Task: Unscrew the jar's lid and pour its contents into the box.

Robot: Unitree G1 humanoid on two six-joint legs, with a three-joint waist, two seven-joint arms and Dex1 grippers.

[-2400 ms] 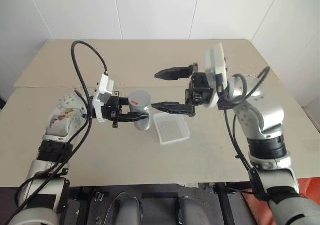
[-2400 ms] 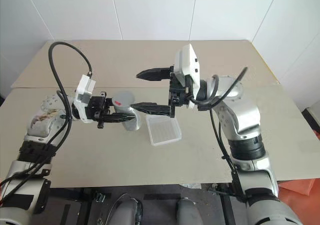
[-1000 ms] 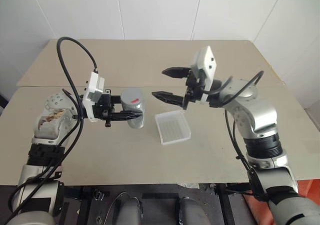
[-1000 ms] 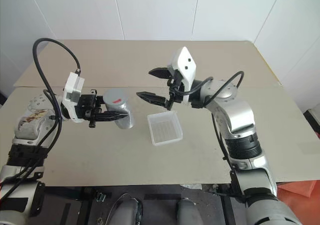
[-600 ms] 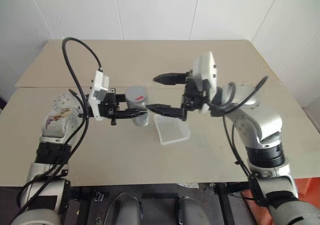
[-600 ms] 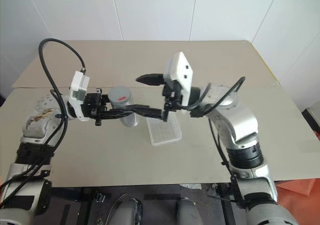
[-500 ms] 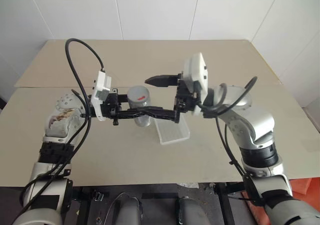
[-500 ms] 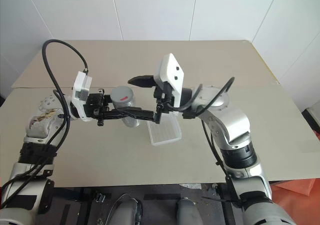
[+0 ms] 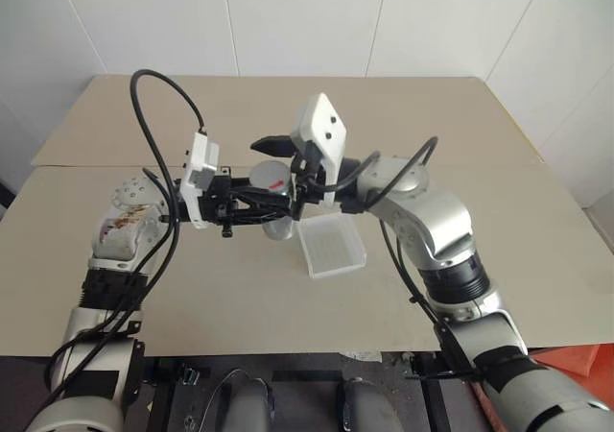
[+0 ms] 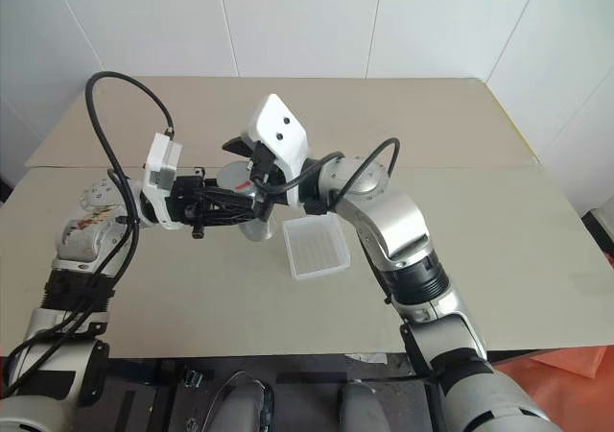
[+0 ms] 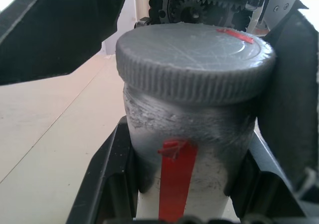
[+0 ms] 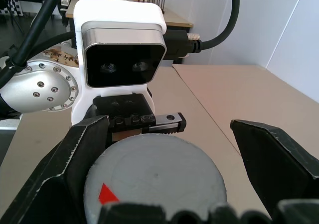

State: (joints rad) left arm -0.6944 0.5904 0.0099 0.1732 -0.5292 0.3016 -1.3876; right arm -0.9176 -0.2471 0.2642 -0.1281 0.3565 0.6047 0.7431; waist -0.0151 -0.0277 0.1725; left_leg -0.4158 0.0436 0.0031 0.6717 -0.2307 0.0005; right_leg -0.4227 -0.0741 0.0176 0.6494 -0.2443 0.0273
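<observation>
Jar (image 11: 184,149) clamped by left gripper (image 9: 251,204); right gripper (image 12: 169,184) spread wide around lid (image 12: 154,184), fingers at 3 and 9 o'clock. Centring needed before closing.

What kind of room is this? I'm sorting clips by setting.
Probably an indoor lab or test room, not a home: a plain beige table against bare white panelled walls, with just a jar and a small plastic box laid out, and another desk behind.
</observation>
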